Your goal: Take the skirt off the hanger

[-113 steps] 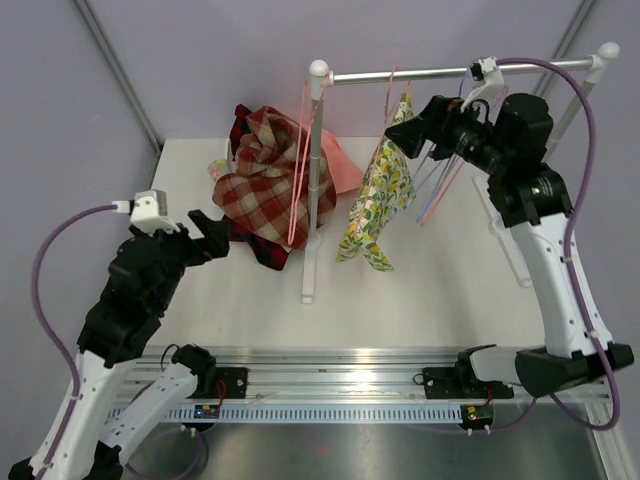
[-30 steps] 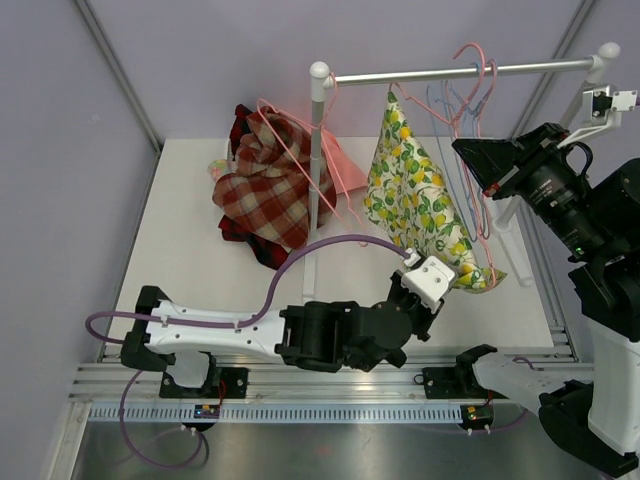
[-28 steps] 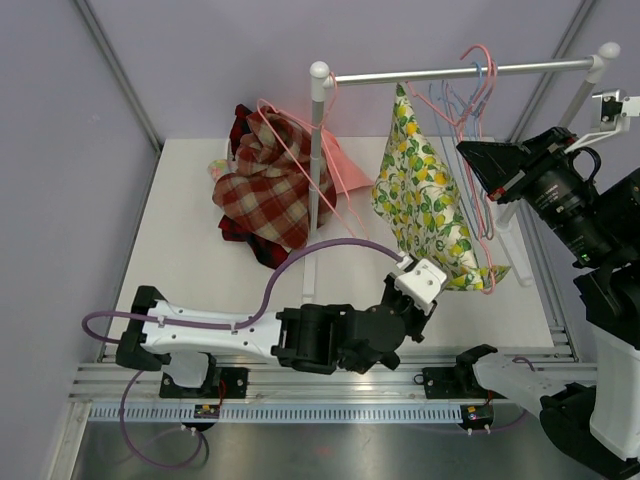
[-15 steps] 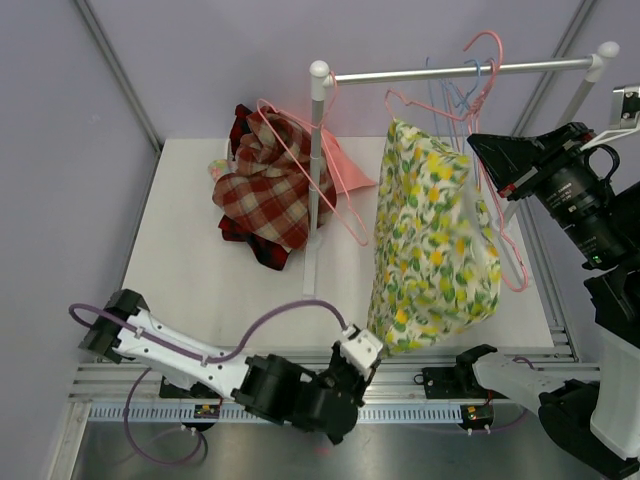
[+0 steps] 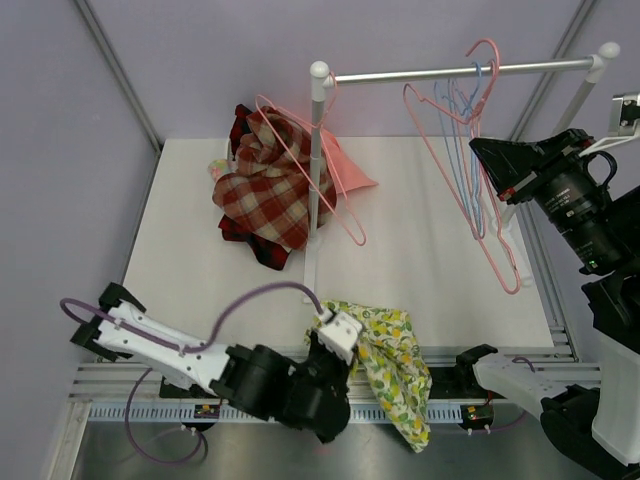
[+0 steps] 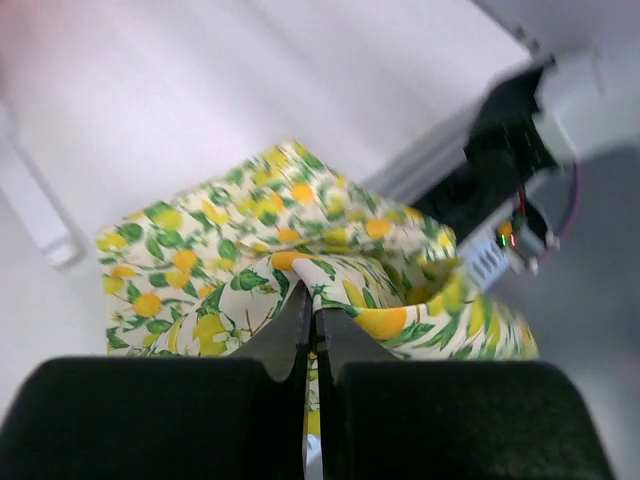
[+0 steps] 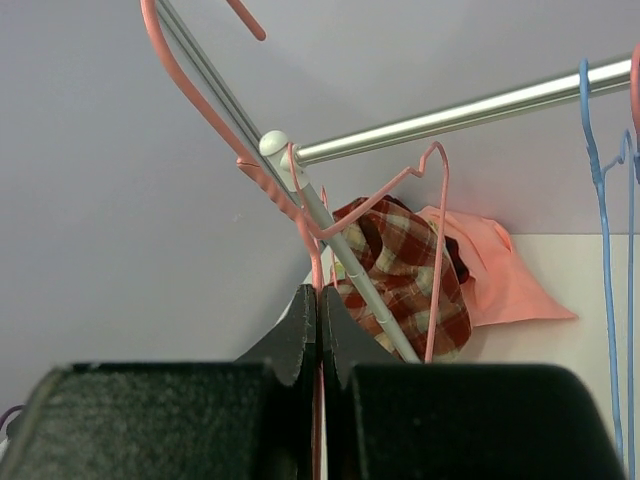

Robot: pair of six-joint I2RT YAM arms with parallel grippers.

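The skirt, white with a yellow lemon and green leaf print, hangs in the air above the table's near edge and the front rail. My left gripper is shut on a fold of it; the left wrist view shows the skirt pinched at the gripper. The pink wire hanger is bare and off the rail, tilted down to the right. My right gripper is shut on its wire, and the right wrist view shows that hanger running between the closed tips of the gripper.
A red plaid garment and a pink cloth are heaped at the back left. The rack's post stands mid-table with the rail running right. Blue hangers hang by the pink one; another pink hanger hangs at the post.
The skirt has slid off the hanger: my left gripper pulled it down and toward the near edge. The hanger now swings bare in my right gripper.
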